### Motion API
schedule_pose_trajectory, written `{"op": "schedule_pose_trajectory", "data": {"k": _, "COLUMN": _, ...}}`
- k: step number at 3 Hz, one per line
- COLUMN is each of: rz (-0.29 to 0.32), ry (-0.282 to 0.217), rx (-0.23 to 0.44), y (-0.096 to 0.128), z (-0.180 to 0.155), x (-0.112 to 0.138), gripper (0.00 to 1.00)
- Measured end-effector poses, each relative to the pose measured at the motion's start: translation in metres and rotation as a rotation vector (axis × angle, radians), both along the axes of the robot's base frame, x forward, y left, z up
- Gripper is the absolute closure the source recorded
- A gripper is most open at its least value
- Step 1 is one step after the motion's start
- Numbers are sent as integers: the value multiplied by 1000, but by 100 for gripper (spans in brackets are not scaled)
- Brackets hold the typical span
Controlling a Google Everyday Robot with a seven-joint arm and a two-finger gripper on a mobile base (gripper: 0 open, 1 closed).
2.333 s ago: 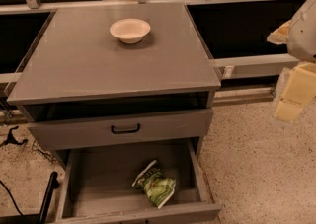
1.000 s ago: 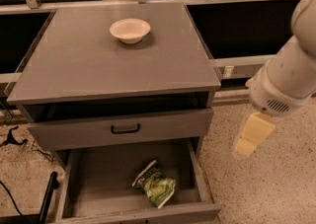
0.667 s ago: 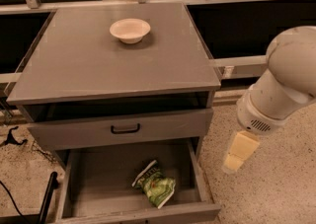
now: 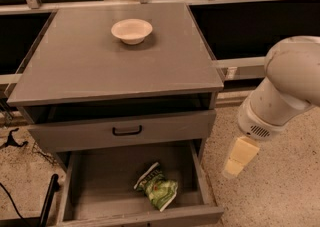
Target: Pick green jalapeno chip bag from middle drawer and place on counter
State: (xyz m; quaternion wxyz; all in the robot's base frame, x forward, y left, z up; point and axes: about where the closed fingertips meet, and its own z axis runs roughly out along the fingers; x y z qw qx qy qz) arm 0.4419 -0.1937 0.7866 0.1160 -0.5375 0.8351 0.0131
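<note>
Zero read on gripper [image 4: 239, 158] state; hangs off front-right corner of counter [image 4: 95, 66], over open floor [image 4: 282, 198]. Can see green jalapeno chip bag [image 4: 158, 189] near front edge of middle drawer [image 4: 100, 178], front lip cropped.

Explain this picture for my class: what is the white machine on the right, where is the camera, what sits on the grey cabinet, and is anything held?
The big white shape on the right is a robot arm. The cream piece hanging below it is its gripper, the part that picks things up. It hangs beside the cabinet, above the floor, right of the open drawer, and holds nothing. There is one picture, looking down on the cabinet from the front; where the camera is mounted is not known. On the counter stands a cream bowl. In the open drawer lies a green chip bag. The drawer above, with the black handle, is closed.
</note>
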Motion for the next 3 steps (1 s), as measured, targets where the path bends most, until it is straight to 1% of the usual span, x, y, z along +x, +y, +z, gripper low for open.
{"op": "schedule_pose_trajectory", "data": {"k": 1, "rz": -53, "ry": 31, "rx": 49, "y": -1, "z": -37, "x": 1, "gripper": 0}}
{"op": "schedule_pose_trajectory", "data": {"k": 2, "rz": -115, "ry": 29, "rx": 119, "y": 8, "z": -78, "x": 7, "gripper": 0}}
{"op": "schedule_pose_trajectory", "data": {"k": 3, "rz": -171, "ry": 0, "rx": 205, "y": 25, "z": -114, "x": 15, "gripper": 0}}
